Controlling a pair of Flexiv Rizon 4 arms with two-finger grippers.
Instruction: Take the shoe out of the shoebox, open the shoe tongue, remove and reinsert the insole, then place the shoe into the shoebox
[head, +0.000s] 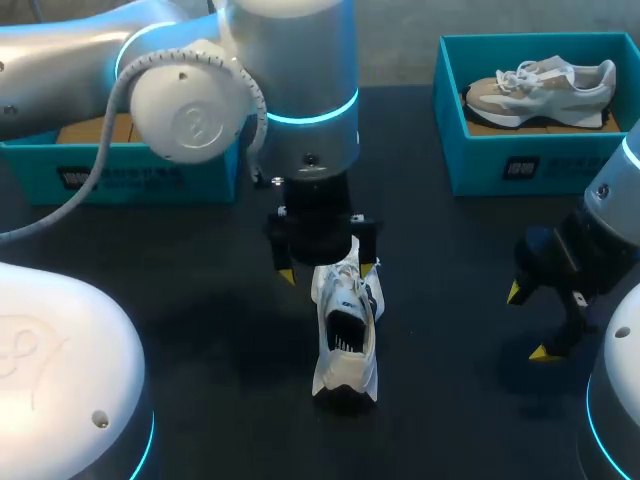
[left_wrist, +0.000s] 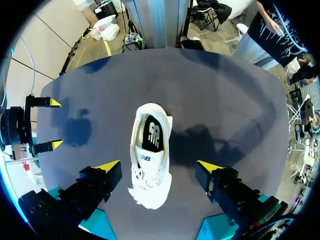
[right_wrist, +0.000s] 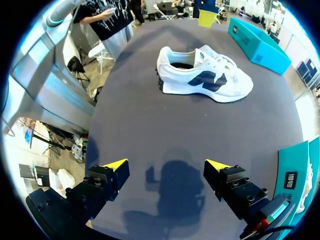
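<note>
We find the white shoe (head: 345, 340) out of its box, standing upright on its sole in the middle of the dark matte table (head: 200, 300). Its long axis runs near to far. The toe points to the far side and the heel to the near edge. The upper appears to be a soft fabric, with a navy side patch, white laces bunched over the forefoot and a rounded heel. A dark insole shows through the open collar.

The left gripper (head: 328, 271) hangs over the toe end with its fingers released. In the left wrist view the yellow tips stand wide on either side of the laced forefoot, and we see a gap to the shoe on each side.

The right gripper (head: 528, 322) is at the right of the table, well apart from the shoe. It is also released, with only bare tabletop between its tips.

Two teal cardboard shoeboxes sit along the far edge. The left shoebox (head: 140, 175) is partly hidden by the left arm. The right shoebox (head: 520, 165) holds a beige-and-white sneaker (head: 545, 90) lying lengthwise, left to right.
</note>
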